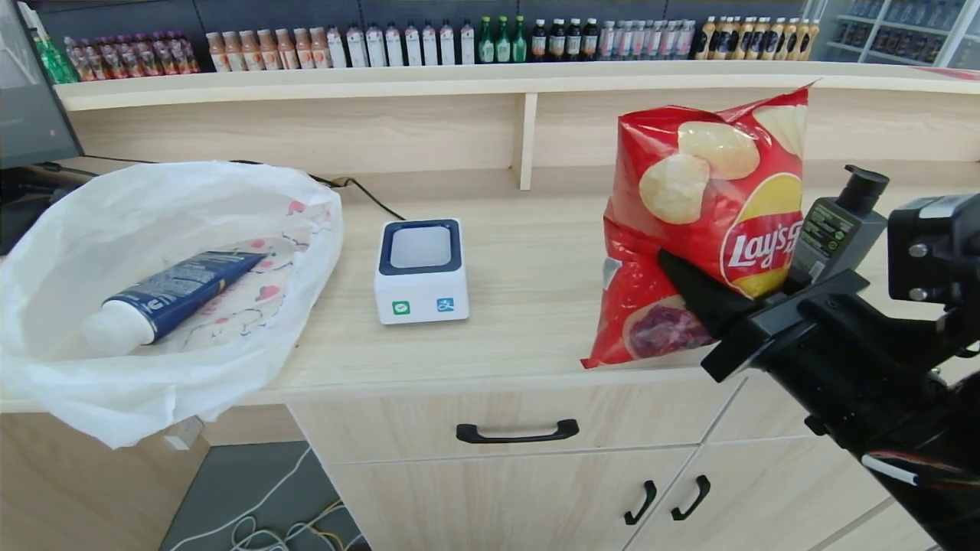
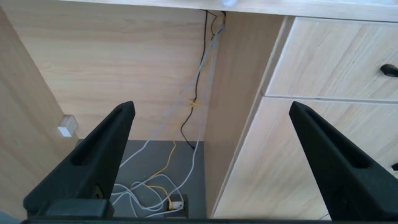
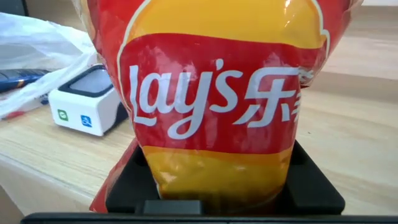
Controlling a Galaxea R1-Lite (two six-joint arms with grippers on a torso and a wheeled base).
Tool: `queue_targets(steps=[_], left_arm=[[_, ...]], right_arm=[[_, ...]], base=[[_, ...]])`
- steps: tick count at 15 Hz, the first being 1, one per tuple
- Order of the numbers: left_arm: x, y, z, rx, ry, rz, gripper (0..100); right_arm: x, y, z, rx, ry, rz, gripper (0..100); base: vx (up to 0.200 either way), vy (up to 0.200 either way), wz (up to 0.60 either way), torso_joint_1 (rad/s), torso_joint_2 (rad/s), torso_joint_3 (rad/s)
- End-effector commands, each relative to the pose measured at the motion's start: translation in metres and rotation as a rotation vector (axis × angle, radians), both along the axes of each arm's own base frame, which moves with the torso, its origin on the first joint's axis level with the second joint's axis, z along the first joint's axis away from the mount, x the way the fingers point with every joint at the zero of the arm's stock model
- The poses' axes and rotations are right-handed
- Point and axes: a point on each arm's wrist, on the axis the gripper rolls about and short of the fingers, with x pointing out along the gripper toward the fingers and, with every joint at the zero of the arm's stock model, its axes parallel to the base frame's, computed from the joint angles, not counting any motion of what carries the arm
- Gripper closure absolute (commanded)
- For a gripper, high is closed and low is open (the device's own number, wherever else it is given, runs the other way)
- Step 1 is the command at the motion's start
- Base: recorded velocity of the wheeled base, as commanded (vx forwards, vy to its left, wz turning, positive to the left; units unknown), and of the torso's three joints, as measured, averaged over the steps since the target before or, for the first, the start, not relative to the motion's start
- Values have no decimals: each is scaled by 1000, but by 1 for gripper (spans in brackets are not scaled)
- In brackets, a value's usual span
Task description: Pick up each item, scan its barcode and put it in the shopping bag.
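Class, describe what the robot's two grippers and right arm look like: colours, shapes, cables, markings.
The left gripper and right gripper are matte black, each with two flat wedge-shaped fingers tapering to the tip. The right arm is black and blocky, with visible screws. A grey module with a printed label and round black cap sits at its wrist. A white cable runs along the lower arm.

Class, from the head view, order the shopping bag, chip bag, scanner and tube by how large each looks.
1. shopping bag
2. chip bag, held up nearer the camera, which may inflate it
3. scanner and tube: too alike to rank
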Motion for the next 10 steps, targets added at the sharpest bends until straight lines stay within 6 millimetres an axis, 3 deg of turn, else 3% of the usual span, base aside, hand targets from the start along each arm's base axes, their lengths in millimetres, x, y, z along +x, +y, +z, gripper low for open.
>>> queue_targets(steps=[1, 10], left_arm=[[0, 0, 0, -1, -1, 1, 0], [0, 0, 0, -2, -1, 1, 0]], right_arm=[[-4, -3, 5, 11, -22, 15, 100], [11, 6, 14, 34, -56, 15, 100]], base=[[0, 200, 0, -12, -2, 17], [0, 200, 0, 4, 2, 3]])
